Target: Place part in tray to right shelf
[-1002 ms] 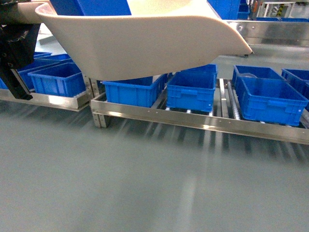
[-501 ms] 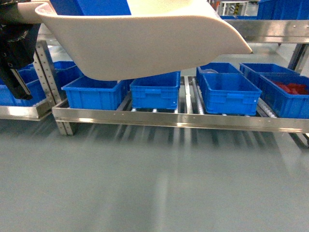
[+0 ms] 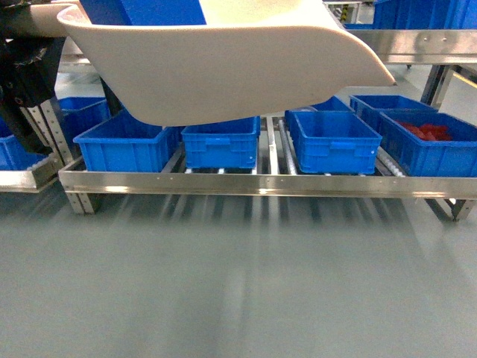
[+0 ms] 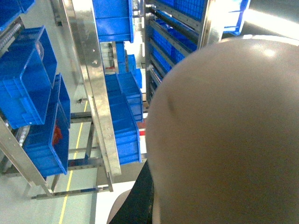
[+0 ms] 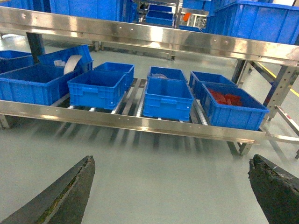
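Tray [image 3: 223, 71] is held high, filling the top of the head view, its curved cream underside toward the camera. A blue shape shows above its rim at upper left; cannot tell whether that is the part or a crate behind.

Left gripper [image 3: 22, 89]: dark mass at the tray's left end, presumably on the handle; the jaws are nearly closed, most likely gripping it. The left wrist view is mostly blocked by the tray's rounded wall.

Right gripper [image 5: 173, 186]: fingers spread wide, nothing between them, facing the right shelf [image 5: 140, 123].

Shelf carries blue crates [image 3: 220, 142] along its front beam; roller tracks show between them.

Judgement: tray is light, stiff, smooth plastic; a small hard block inside would slide if tipped. Keep it level; hold by the flat handle.
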Robot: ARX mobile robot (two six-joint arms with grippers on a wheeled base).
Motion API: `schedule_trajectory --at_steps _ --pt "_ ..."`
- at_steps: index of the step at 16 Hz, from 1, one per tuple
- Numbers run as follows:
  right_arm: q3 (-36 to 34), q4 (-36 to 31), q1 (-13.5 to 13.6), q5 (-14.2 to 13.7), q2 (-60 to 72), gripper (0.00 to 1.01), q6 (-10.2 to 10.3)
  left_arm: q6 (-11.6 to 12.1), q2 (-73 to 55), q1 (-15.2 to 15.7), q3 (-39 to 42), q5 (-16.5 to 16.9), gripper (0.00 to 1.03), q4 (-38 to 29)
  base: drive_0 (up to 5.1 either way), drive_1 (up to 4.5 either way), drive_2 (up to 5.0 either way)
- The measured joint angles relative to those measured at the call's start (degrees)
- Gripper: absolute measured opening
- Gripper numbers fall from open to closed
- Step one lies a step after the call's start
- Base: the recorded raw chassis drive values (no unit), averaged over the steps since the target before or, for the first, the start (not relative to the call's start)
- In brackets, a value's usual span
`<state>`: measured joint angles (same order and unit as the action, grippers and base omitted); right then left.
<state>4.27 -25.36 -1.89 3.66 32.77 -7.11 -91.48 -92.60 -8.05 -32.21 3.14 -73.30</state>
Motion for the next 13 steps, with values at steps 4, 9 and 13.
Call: schedule_trajectory --at_steps 4,9,13 --pt "0.0 0.0 0.0 0.0 0.0 0.98 0.0 0.0 0.0 0.0 0.0 -0.1 0.15 0.0 0.0 0.0 0.0" --pt "0.0 0.0 0.0 0.0 0.0 0.98 0.0 0.0 0.0 0.0 0.0 -0.2 0.15 0.0 0.0 0.0 0.0" --pt "0.0 -0.2 0.0 0.0 0.0 0.98 0.0 0.0 0.0 0.0 0.0 -0.2 0.15 -0.2 0.0 0.0 0.0"
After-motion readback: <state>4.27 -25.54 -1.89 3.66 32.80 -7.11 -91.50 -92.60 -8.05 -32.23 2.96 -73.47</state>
